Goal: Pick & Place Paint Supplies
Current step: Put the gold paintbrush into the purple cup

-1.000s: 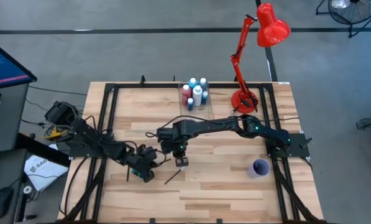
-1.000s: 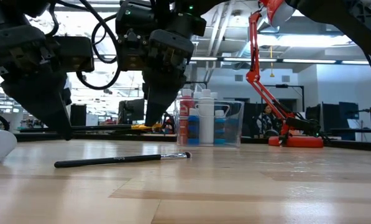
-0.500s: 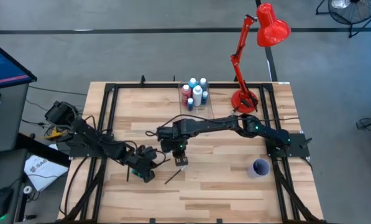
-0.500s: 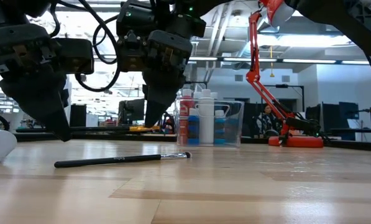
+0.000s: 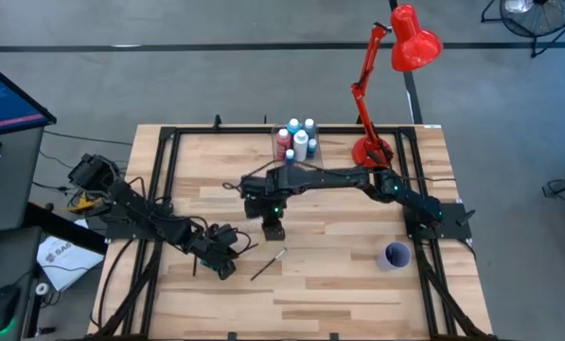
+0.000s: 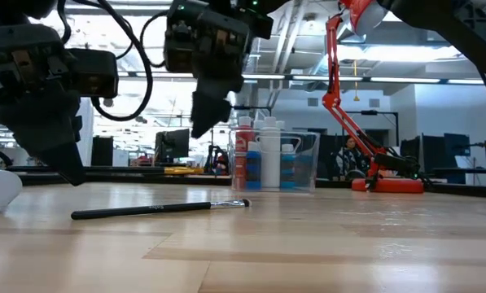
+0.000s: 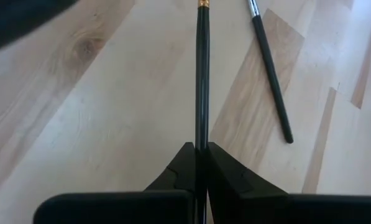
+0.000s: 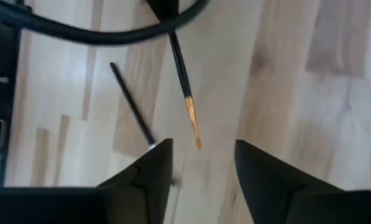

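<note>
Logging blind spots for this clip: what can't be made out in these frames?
- High view: the held paintbrush is lost under the left gripper; too small.
- Low view: the same brush is lost against the dark background.
- Left wrist view: the loose paintbrush is cut off by the picture edge.
- Bottle labels: too small everywhere.

Held paintbrush tip cut off (left wrist view), bottle labels unreadable.

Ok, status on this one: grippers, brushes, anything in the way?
Left gripper shut on a paintbrush, low over the table. Right gripper open, empty, raised above it. Second brush loose on the wood. Bottles in the clear box. Nothing blocking.
</note>
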